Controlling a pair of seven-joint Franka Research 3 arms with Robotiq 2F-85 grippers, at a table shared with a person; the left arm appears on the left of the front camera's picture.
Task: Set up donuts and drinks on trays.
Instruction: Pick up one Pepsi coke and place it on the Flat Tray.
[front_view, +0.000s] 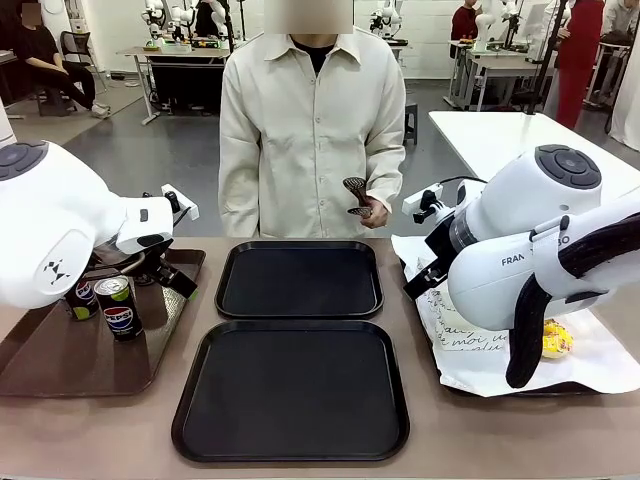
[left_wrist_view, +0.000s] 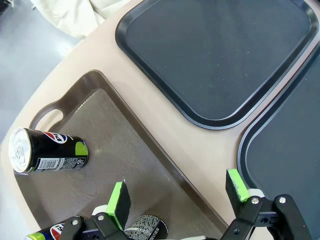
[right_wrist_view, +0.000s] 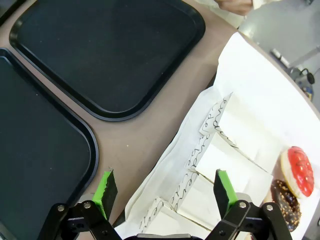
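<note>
Labels: the "pepsi" wordmark and red-white-blue globe were readable on the front can (front_view: 120, 306), lower left of the front view. The rear can (front_view: 80, 298) stood just beside it to the left, logo partly shown. Both were upright on the brown tray (front_view: 60, 365). The right arm (front_view: 520, 258) read "FRAN" in black on its white casing, with the rest hidden. The white boxes (right_wrist_view: 227, 167) carried black cursive script along their edges; it was not legible.

Left wrist view: a can (left_wrist_view: 47, 150) sat at frame left on the brown tray, silver top toward the camera. It showed the logo, a green patch and a block of fine print too small to read. More can surface showed at the bottom edge behind the gripper's links; I could not tell the count. The left gripper (left_wrist_view: 177, 192) hung over the brown tray's right rim, jaws wide apart, nothing between the pads.

Right wrist view: the right gripper (right_wrist_view: 165, 189) was spread wide, holding nothing, above the boxes. These lay close together on the white paper (right_wrist_view: 260, 95). The red donut (right_wrist_view: 297, 171) and chocolate donut (right_wrist_view: 286, 204) lay just beside each other at lower right, on the paper.

The yellow donut (front_view: 556, 340) lay on the paper at the right of the front view.

The far tray (front_view: 300, 285) and near tray (front_view: 290, 395) lay mid-frame, close together with a narrow gap between them.
</note>
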